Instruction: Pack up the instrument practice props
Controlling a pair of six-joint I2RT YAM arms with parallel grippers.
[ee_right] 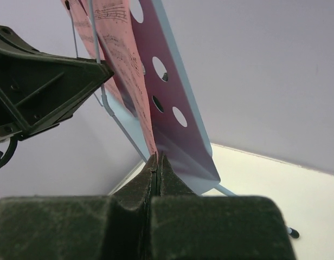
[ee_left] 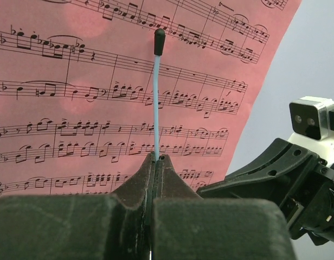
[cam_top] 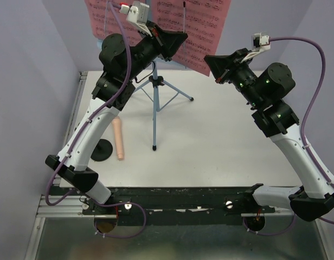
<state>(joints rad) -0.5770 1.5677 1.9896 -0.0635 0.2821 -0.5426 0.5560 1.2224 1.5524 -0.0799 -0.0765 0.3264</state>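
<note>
The light-blue music stand (cam_top: 155,103) rises on its tripod at the table's middle back. Pink sheet-music pages (cam_top: 199,27) rest on its hole-dotted desk (ee_right: 178,108). My left gripper (ee_left: 157,158) is shut on the stand's thin blue page-holder wire (ee_left: 156,97), which has a black tip and lies across the page (ee_left: 75,81). My right gripper (ee_right: 158,158) is shut on the lower corner of a pink page (ee_right: 135,81). From above, the left gripper (cam_top: 182,39) and right gripper (cam_top: 213,62) sit close together at the page's bottom edge. The beige-pink toy microphone (cam_top: 119,139) lies beside the black mic stand (cam_top: 102,150).
Pale walls close in the white table (cam_top: 221,141) at the back and left. The black rail (cam_top: 183,195) holding both arm bases runs along the near edge. The tripod's legs (cam_top: 178,95) spread under the left arm. Purple cables (cam_top: 313,70) loop off both wrists.
</note>
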